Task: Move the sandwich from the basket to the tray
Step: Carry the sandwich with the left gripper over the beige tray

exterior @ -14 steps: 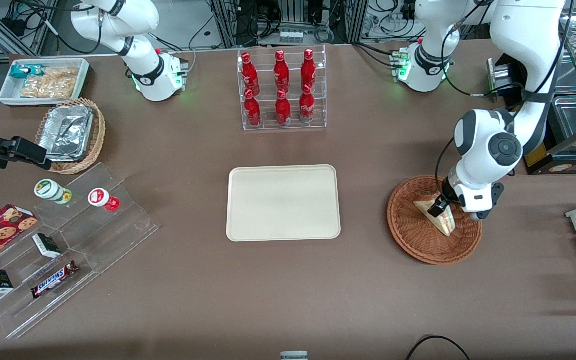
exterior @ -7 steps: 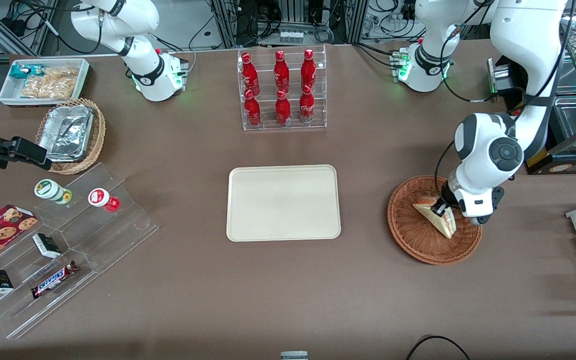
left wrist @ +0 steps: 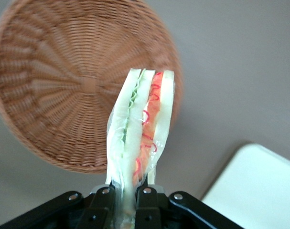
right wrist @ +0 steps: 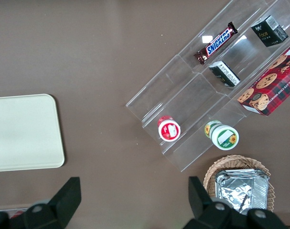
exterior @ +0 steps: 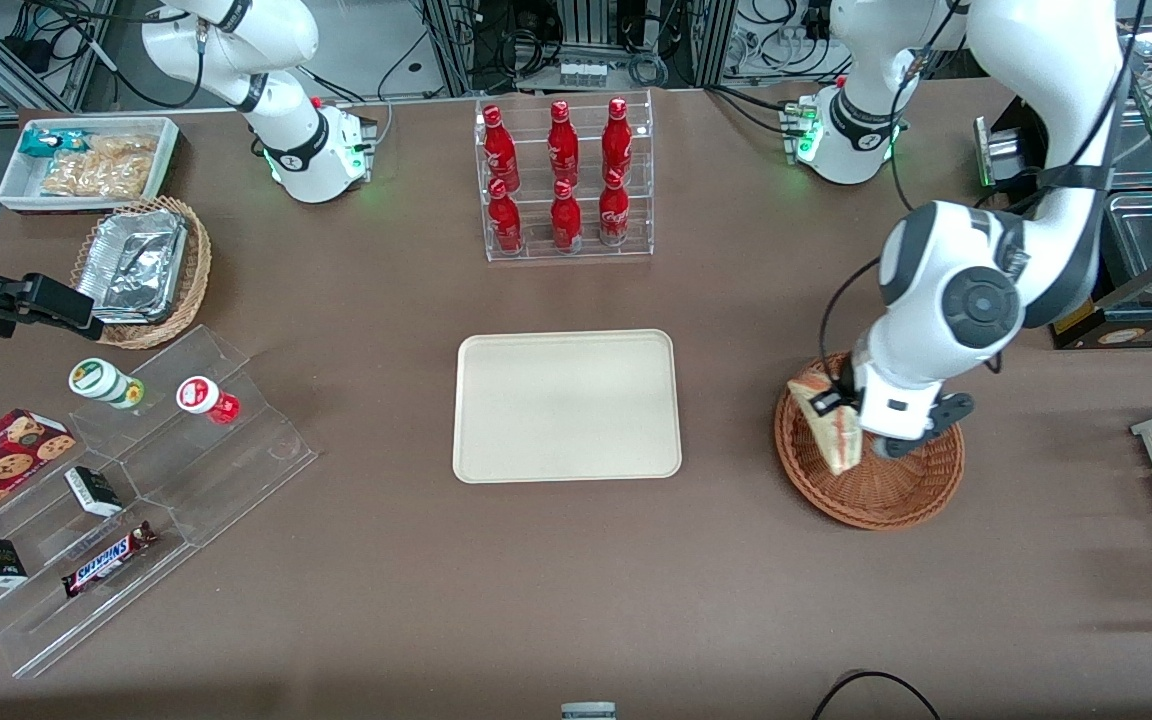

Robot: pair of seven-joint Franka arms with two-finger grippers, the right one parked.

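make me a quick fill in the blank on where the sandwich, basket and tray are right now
1. The end effector is shut on the ____, holding it above the basket.
2. The tray has ____ lying on it.
3. The woven thing under the sandwich is reddish-brown and ____ in shape.
4. Six red ____ stand in the clear rack, farther from the front camera than the tray.

Missing words: sandwich; nothing; round; bottles

We see the gripper (left wrist: 128,202) in matt black plastic over rough woven wicker basket (left wrist: 49,95) — sandwich (left wrist: 140,129) glossy clear-wrapped, tray (exterior: 566,405) smooth matt.
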